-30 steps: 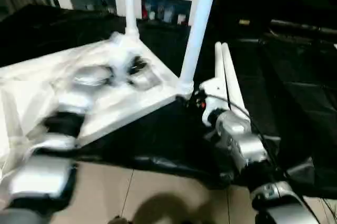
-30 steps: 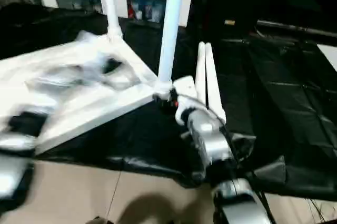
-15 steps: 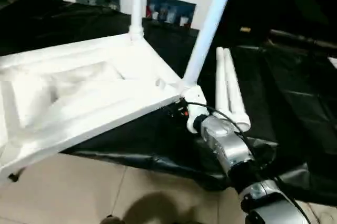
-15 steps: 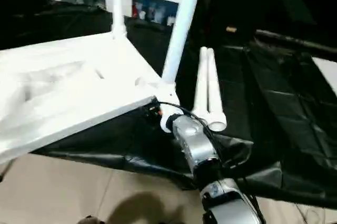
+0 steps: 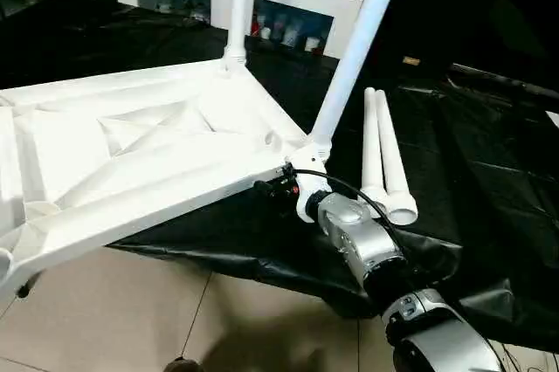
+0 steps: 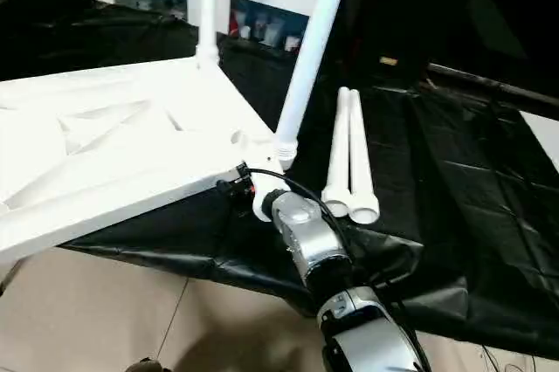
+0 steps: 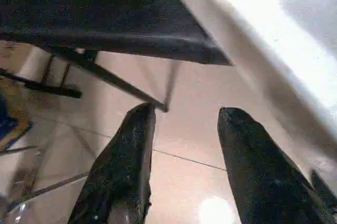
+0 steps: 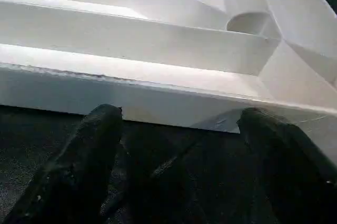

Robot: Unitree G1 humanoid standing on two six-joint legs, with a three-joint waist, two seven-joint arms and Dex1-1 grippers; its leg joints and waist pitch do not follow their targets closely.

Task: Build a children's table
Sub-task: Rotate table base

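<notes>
White tabletop [image 5: 148,162], ribs up, on black worktable [image 5: 489,171], overhanging its near edge. Two legs socketed upright [image 5: 360,44]; two loose legs [image 5: 384,154] at 3 o'clock of the corner. Right gripper [image 8: 179,124], fingers apart, at tabletop's near edge, 6 o'clock. Left gripper [image 7: 184,113], fingers apart, empty, over floor.

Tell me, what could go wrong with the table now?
The tabletop sticks out past the black worktable over the floor, so it might tip or slide off. The right gripper is open at its edge and holds nothing. Two loose legs lie near the worktable's edge and could roll off.
</notes>
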